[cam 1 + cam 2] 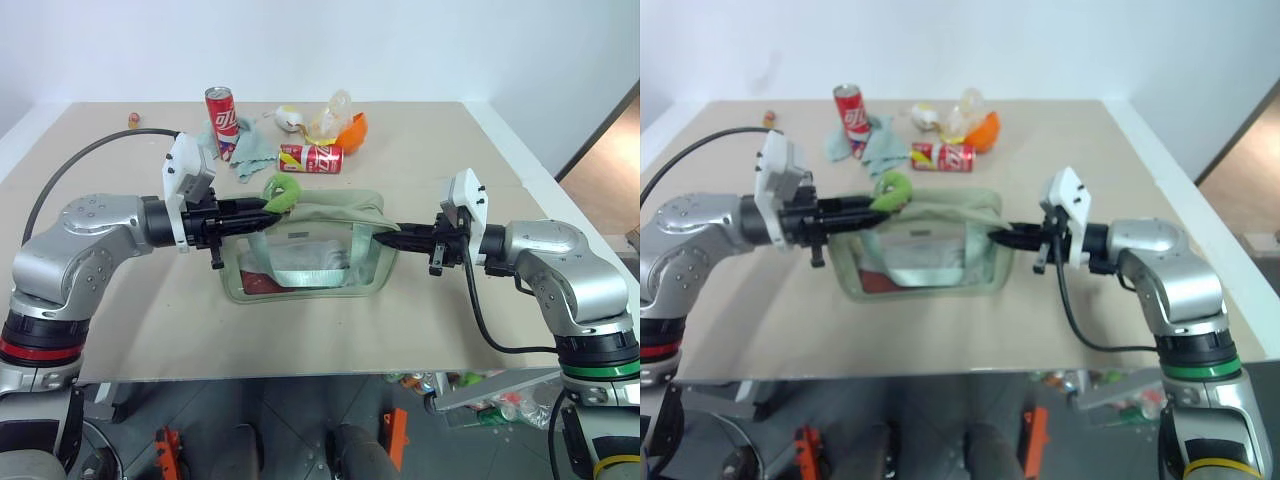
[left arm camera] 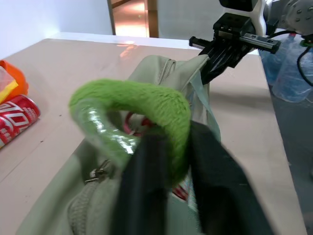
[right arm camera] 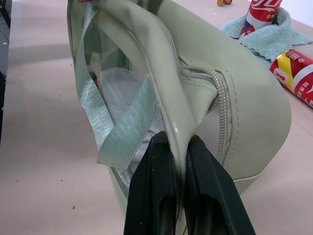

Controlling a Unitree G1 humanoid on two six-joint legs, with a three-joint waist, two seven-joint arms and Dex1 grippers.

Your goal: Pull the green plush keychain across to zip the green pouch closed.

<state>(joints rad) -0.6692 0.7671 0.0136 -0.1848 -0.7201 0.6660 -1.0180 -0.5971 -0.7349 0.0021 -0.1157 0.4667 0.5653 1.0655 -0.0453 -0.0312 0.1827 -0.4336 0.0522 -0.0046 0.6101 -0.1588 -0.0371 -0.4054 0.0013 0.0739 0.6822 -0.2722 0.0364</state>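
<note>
Between left gripper (image 2: 171,161) fingers, green plush keychain (image 2: 146,105).

This looks like a robot test room rather than a home. A plain beige table (image 1: 450,330) stands against a bare white wall (image 1: 300,40), with an open doorway to the far right. Cola cans (image 1: 220,110), a teal cloth (image 1: 255,150) and scraps lie at the far edge as props, and orange-handled tools (image 1: 165,445) lie on the grey floor below.

Right end effector (image 3: 178,147) pinches the green pouch (image 3: 244,122) edge beside its zipper (image 3: 222,105)
</note>
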